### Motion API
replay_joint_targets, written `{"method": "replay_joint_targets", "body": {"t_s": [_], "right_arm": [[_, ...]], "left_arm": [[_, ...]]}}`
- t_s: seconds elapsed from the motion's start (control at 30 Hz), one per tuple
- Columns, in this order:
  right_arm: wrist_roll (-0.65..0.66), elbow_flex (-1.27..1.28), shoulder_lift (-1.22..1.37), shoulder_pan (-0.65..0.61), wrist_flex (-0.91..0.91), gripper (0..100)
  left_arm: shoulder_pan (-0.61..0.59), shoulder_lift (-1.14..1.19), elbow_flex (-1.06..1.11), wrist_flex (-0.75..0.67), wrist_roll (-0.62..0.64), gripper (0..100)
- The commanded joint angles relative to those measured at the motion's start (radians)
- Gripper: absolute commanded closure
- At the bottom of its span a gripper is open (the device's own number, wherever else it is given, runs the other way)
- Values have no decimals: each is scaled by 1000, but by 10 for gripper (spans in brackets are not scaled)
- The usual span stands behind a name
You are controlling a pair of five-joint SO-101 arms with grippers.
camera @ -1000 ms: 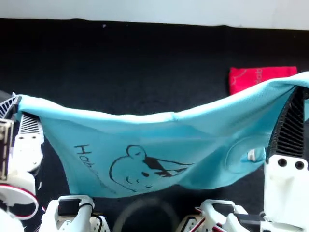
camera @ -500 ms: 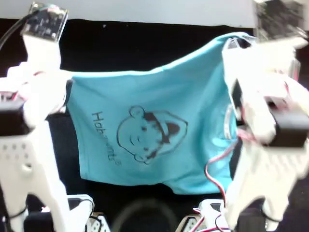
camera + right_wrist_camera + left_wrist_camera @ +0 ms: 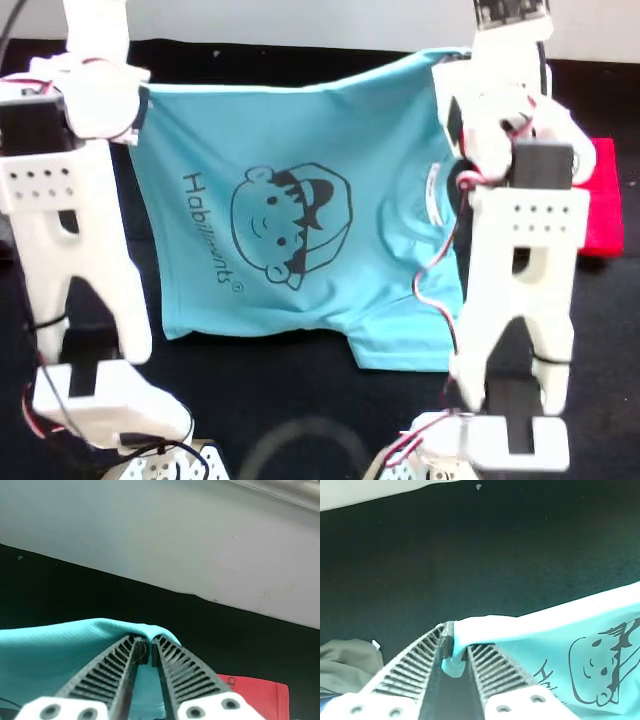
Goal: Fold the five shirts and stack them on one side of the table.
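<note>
Left tool and right tool pinch one turquoise shirt.

The flat black fabric-covered table runs back to a pale wall. A folded red cloth shirt lies on it at the right side. A crumpled olive-grey cloth rests elsewhere on the dark surface.

The shirt hung spread across the middle of the high view, over the table. The left gripper pinched its upper left corner and the right gripper its upper right corner. A folded shirt lay on the table at the right edge, partly behind the right arm.
</note>
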Motion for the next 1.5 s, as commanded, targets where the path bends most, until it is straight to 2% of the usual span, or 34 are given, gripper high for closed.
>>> {"method": "replay_joint_targets", "body": {"t_s": [0.0, 0.17, 0.53, 0.87, 1.13, 1.27, 1.47], "right_arm": [[-14, -194, 110, -18, 61, 992], [-14, -321, 262, -18, 136, 992], [-14, -323, 510, -38, 222, 992], [-14, -325, 624, -54, 234, 992], [-15, -343, 591, -50, 443, 992], [-15, -344, 516, -42, 519, 992], [-15, -338, 392, -42, 641, 992]], "left_arm": [[-15, 59, -140, 8, 2, 992], [-15, 171, -166, 5, 2, 992], [-4, 455, -165, 9, 2, 992], [10, 641, -171, 8, 0, 992], [13, 593, -171, 216, -2, 992], [8, 492, -139, 232, -5, 992], [13, 262, 173, 230, -167, 992]]}}
